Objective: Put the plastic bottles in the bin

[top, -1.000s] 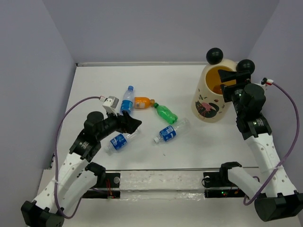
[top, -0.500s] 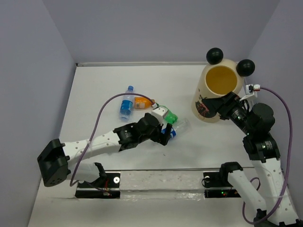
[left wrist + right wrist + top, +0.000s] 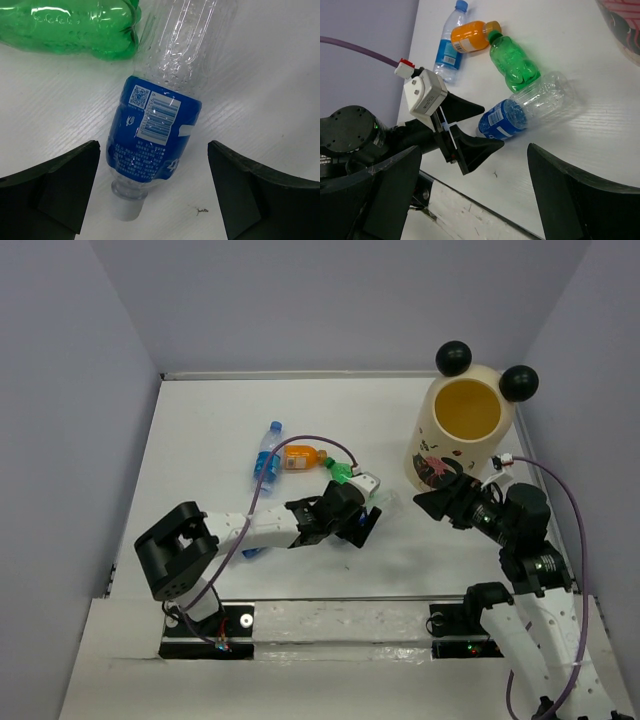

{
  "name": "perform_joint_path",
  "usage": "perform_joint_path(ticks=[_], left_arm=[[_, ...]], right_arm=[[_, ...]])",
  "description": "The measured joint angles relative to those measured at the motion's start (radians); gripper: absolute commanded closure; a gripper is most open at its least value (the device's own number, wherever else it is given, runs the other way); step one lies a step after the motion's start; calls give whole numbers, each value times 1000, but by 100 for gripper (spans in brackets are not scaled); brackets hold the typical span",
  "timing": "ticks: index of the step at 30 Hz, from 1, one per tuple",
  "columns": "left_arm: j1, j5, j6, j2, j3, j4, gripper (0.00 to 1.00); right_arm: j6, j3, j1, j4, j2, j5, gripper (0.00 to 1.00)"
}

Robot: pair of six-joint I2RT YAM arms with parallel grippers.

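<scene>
The left end effector (image 3: 152, 146) hangs wide open and empty astride the clear bottle (image 3: 155, 132), which lies near the tabletop's middle beside the green bottle (image 3: 75, 25). If it closes off-centre, I reckon that round bottle could squirt sideways and knock the green one.

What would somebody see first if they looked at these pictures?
Probably the tall cream bin with two black ball ears, yellow inside, standing at the far right of the table. Then the left gripper, open on either side of a clear bottle with a blue label, which lies next to a green bottle.
</scene>
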Motion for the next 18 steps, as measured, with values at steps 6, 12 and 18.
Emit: perform_joint_path(ticks=[6,12,18], left_arm=[[0,-1,13,114,46,18,12],[0,16,18,161,67,17,25],[-3,68,16,138,42,41,29]], right_arm=[[2,-46,0,-14,-31,0,10],[8,-55,0,-29,-43,8,10],[20,-59,0,-49,-55,61,2]])
